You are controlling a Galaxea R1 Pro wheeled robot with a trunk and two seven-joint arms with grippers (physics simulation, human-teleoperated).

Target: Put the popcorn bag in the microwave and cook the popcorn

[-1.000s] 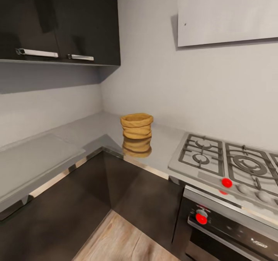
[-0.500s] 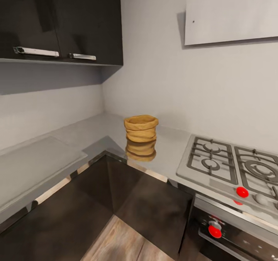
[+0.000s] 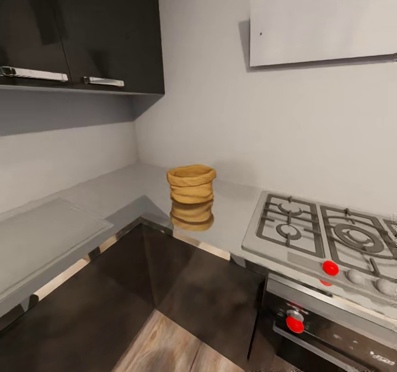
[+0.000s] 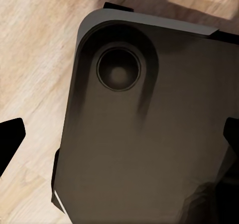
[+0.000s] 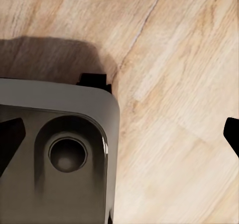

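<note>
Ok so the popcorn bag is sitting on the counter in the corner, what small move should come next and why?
Probably roll a bit closer to the corner. The popcorn bag stands upright on the countertop beside the gas hob, with nothing holding it, while both wrist cameras look down at wooden floor, so the arms seem lowered and not yet reaching.

My left fingertips [image 4: 10, 139] sit spread wide at the frame's edges, above my dark base [image 4: 149, 134] and wood floor [image 4: 35, 50].

Soft even light is filling my head view; the countertop [image 3: 237, 217] is mirroring the popcorn bag [image 3: 191, 184], and edges are bending slightly.
</note>
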